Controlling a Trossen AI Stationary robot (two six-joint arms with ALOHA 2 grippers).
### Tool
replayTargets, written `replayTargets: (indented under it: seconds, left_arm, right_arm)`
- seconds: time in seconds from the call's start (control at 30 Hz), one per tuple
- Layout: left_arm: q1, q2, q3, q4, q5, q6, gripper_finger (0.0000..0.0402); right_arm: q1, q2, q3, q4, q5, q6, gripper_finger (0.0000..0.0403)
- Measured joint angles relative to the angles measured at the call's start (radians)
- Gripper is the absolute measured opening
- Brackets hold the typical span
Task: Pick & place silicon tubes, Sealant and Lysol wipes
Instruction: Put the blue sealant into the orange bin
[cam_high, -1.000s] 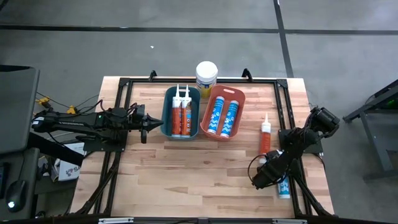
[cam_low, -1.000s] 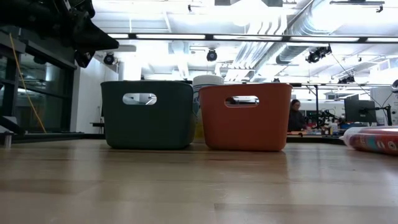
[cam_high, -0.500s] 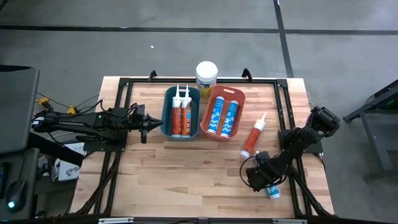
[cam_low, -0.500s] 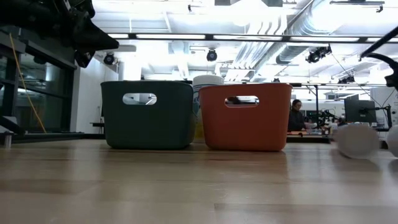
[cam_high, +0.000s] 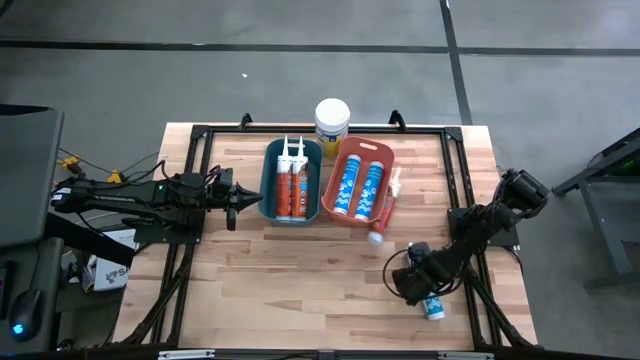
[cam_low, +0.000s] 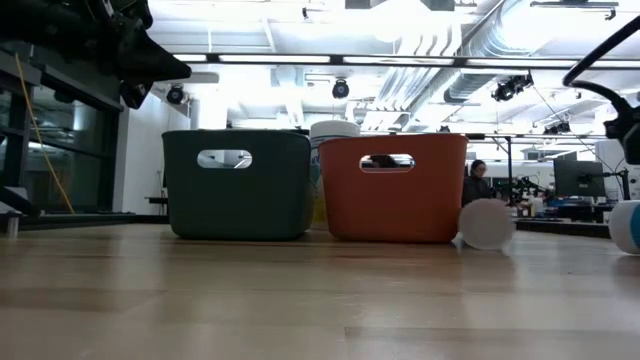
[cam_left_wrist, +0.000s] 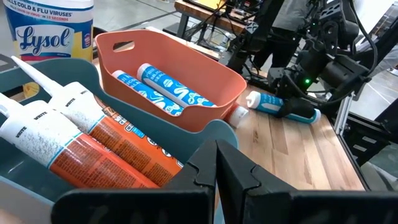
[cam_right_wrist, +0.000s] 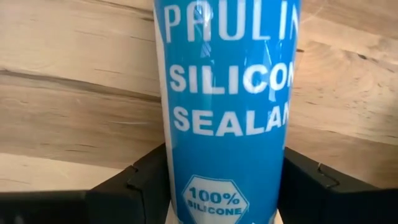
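Two orange tubes (cam_high: 286, 184) lie in the teal bin (cam_high: 268, 170). Two blue tubes (cam_high: 358, 188) lie in the orange bin (cam_high: 336, 163). That part looks done. One more tube (cam_high: 381, 217) lies loose on the table (cam_high: 300, 280), touching the orange bin's side. The Lysol wipes (cam_high: 332, 122) stand behind the bins, so they may still need moving.

The right gripper (cam_high: 420, 290) is low over a blue sealant tube (cam_right_wrist: 227, 112), near the table's front right. Its dark fingers (cam_right_wrist: 134, 180) sit on both sides of the tube. I cannot tell if they squeeze it. The tube is bright blue with white words.

The left gripper (cam_high: 243, 200) waits closed beside the teal bin.
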Motion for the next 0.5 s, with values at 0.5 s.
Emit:
replayTargets:
  seconds: [0.5]
  left_arm:
    - [0.000, 0.000, 0.000, 0.000, 0.000, 0.000, 0.0000]
  right_arm:
    - [0.021, -0.001, 0.019, -0.016, -0.001, -0.041, 0.0214]
